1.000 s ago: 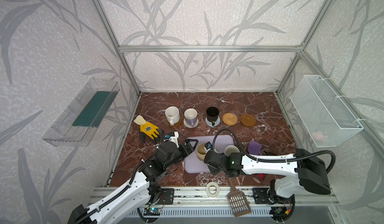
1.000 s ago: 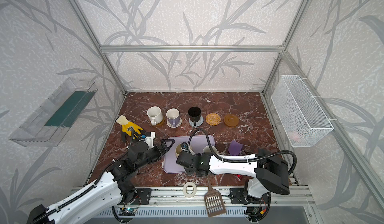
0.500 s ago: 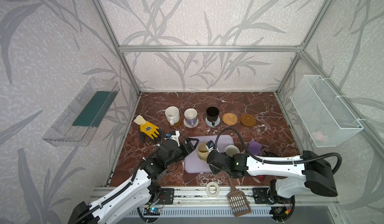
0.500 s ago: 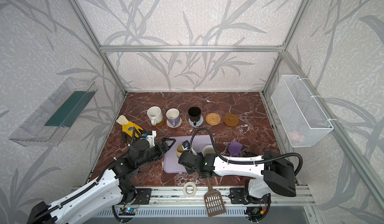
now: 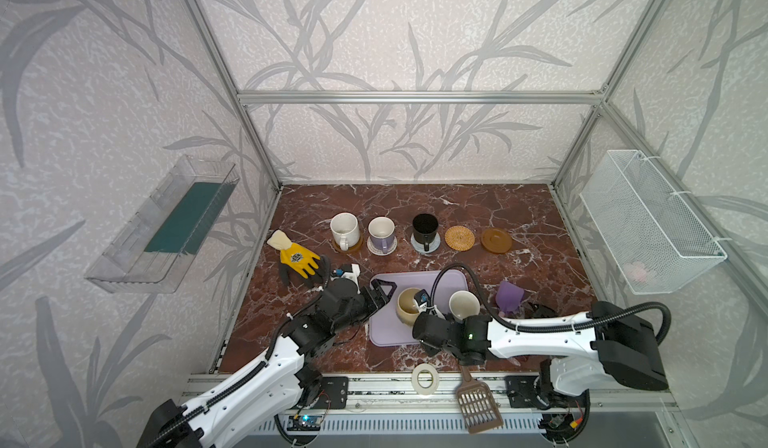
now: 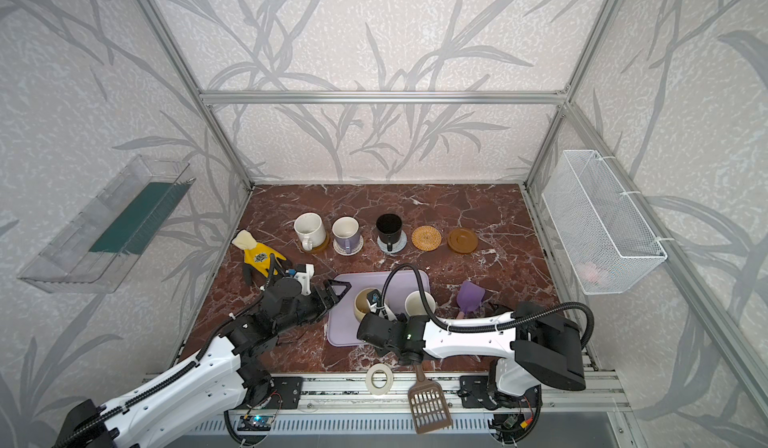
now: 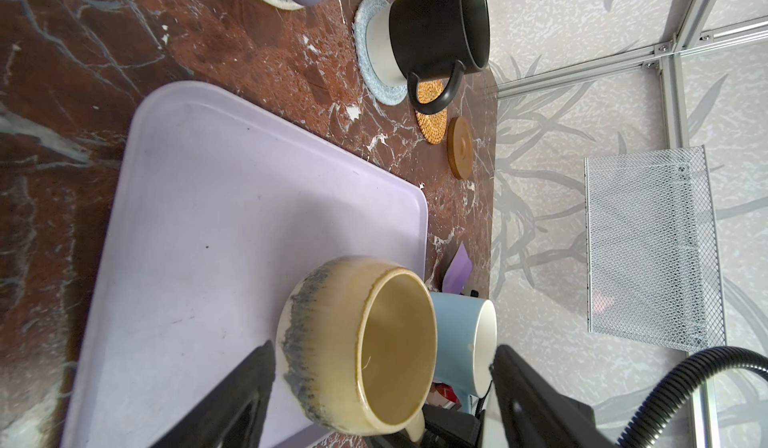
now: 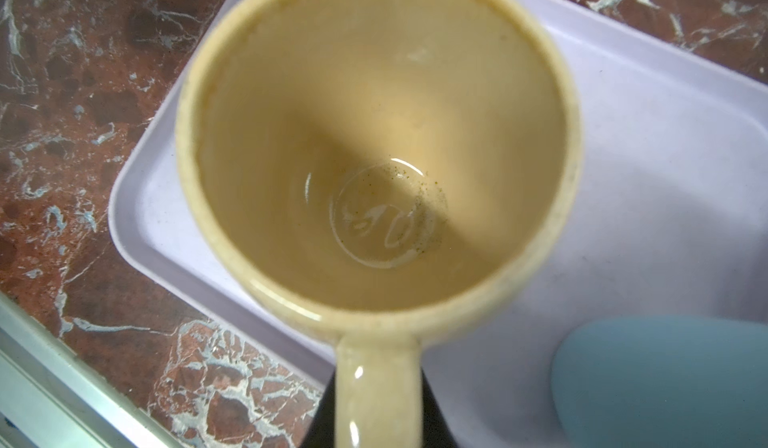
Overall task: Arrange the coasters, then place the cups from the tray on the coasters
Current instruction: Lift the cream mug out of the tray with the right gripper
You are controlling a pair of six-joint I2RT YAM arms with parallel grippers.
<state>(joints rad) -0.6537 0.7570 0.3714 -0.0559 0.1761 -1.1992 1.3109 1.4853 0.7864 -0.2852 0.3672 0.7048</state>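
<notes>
Glazed cream mug, handle pinched by right hand; left hand spread wide.

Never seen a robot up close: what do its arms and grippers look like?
Left arm and right arm: white shells, black joints, black ribbed hoses. The right arm bears a small green light. Left gripper and right gripper are black, with pointed fingers.

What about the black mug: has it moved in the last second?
No. In both top views the black mug sits on the grey-blue coaster as before, with the same gap to the rattan coaster beside it.
</notes>
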